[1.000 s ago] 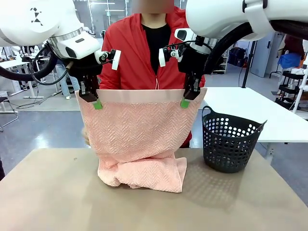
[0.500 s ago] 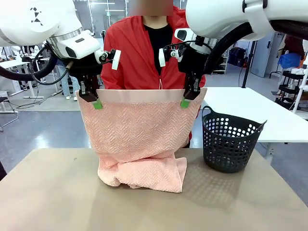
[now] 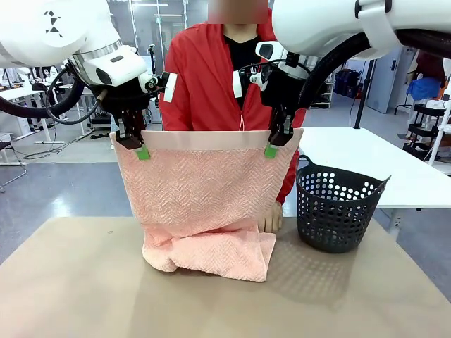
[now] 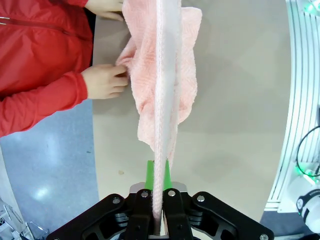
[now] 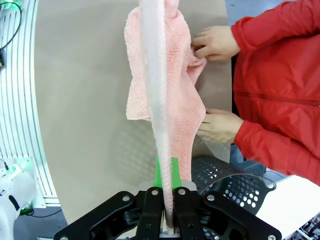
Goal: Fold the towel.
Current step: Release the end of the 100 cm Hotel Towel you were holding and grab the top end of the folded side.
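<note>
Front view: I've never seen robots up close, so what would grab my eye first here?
A salmon-pink towel hangs like a curtain in the middle. The left gripper and the right gripper pinch its top corners, and its lower end is bunched on the table. Behind it a person in a red jacket has a hand at the bunched cloth, and a dark basket stands at the robot's right.

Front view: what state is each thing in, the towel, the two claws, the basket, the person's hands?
Towel: hanging from its top edge, lower end bunched on the table.
Left claw: shut on the towel's top left corner.
Right claw: shut on the top right corner.
Basket: upright on the table, beside the towel.
Person's hands: touching the towel's lower end.
</note>
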Controlling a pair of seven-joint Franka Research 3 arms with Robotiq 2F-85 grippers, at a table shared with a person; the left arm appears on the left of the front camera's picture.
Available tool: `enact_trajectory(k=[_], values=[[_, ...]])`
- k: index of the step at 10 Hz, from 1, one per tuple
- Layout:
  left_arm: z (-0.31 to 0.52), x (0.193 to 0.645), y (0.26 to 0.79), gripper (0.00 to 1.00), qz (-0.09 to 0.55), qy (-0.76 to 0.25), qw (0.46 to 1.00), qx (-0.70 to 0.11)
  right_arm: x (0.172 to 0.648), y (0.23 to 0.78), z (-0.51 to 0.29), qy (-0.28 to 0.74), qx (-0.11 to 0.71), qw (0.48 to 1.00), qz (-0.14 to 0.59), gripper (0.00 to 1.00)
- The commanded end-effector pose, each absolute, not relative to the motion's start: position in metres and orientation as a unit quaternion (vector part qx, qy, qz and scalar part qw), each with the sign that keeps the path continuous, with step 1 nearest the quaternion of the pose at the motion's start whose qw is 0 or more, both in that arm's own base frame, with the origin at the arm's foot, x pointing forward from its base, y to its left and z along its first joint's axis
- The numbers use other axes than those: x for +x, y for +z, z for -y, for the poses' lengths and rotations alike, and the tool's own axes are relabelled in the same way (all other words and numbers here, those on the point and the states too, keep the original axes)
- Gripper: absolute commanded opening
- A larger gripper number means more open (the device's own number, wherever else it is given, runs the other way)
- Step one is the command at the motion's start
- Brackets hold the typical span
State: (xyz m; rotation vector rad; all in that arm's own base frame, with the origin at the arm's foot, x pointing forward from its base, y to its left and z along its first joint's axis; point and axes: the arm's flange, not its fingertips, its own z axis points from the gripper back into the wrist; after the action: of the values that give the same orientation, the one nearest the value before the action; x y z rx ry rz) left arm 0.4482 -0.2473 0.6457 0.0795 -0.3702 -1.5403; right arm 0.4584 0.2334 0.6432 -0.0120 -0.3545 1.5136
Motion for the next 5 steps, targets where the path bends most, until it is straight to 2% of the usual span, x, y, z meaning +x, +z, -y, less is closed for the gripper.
enact_trajectory(k=[1, 5], values=[[0.2469, 0.4501, 0.6484, 0.0, 0.164, -0.692, 0.702, 0.035, 0.4598, 0.6438, -0.23, 0.685, -0.006, 0.711, 0.161, 0.0], [0.2469, 0.4501, 0.6484, 0.0, 0.164, -0.692, 0.702, 0.035, 0.4598, 0.6438, -0.23, 0.685, -0.006, 0.711, 0.161, 0.0]])
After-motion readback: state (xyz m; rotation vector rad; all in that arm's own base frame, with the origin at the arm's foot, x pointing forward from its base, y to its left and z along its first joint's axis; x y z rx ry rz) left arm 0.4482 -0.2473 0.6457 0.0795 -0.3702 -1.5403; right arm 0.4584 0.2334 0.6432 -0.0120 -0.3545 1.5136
